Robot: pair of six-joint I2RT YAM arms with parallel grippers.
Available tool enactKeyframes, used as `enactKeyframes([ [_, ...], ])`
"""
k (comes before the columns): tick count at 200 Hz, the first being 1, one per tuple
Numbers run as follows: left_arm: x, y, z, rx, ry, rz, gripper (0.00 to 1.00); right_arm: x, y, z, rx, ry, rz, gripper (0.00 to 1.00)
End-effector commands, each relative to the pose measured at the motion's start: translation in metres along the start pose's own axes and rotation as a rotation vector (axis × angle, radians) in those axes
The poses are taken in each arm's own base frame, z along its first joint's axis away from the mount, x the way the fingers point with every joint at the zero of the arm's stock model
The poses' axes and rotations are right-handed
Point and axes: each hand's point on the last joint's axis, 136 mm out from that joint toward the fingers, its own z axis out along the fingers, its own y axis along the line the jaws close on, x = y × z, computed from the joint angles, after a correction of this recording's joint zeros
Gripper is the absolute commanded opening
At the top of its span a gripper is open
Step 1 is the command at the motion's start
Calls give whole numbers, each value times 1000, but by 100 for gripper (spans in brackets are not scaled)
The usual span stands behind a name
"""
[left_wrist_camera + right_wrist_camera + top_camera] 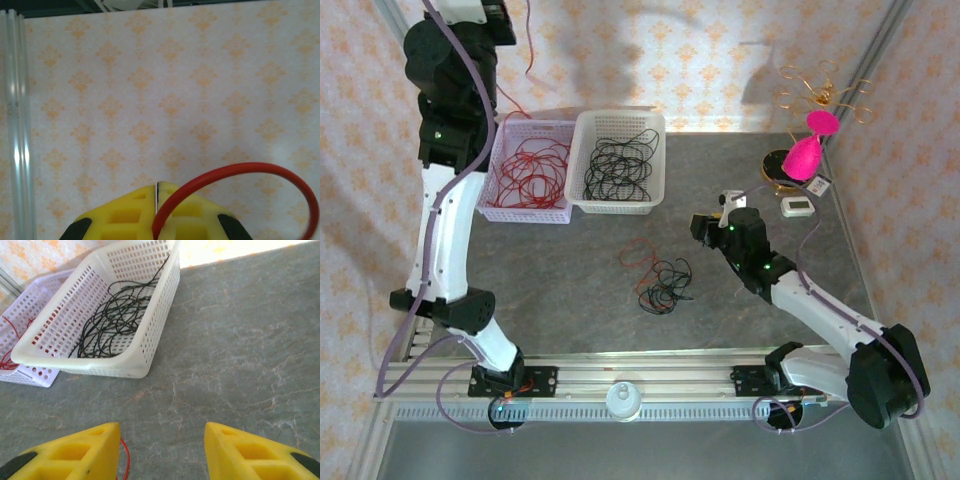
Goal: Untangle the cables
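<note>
Baskets (615, 207) stand behind tangled cables (663, 283); left end effector (156, 194) pinches red cable (240, 167); right end effector (162, 441) is half open.

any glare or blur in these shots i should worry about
Top external: washed-out bright strip along the far edge of the table, soft shadows on the back wall. Left wrist: glare streak down the metal post, red cable sharp. Right wrist: top right corner blown out, white basket clear.
</note>
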Motion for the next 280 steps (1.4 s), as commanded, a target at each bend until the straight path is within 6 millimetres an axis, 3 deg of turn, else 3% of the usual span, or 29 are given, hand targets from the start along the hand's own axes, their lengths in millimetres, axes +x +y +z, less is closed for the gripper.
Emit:
enactKeyframes([
  [1,7,18,18,25,-25,-71,0,9,1,-3,-18,22,26,49],
  [30,59,43,43,7,40,-91,0,17,0,-4,-23,42,38,49],
  [69,127,53,70,37,136,-103,0,20,0,-6,-26,51,50,49],
  [105,164,58,79,23,192,-102,0,20,-4,-5,-5,50,44,49],
  [123,198,65,78,-16,239,-97,0,21,-4,-3,-4,55,45,49],
  [149,239,77,74,-77,311,-104,0,24,-3,1,-8,68,50,49],
  [183,294,77,61,-79,423,-101,0,26,-6,2,6,70,57,49],
  [247,412,82,10,-135,634,-123,0,28,-6,7,13,85,75,49],
  [256,419,83,6,-141,657,-117,0,27,-6,8,12,89,76,49],
  [258,435,83,4,-144,685,-114,0,28,-6,8,12,91,75,49],
  [263,447,83,0,-147,713,-111,0,27,-6,8,13,88,78,49],
  [280,469,84,-7,-158,774,-124,0,28,-7,9,19,89,92,49],
])
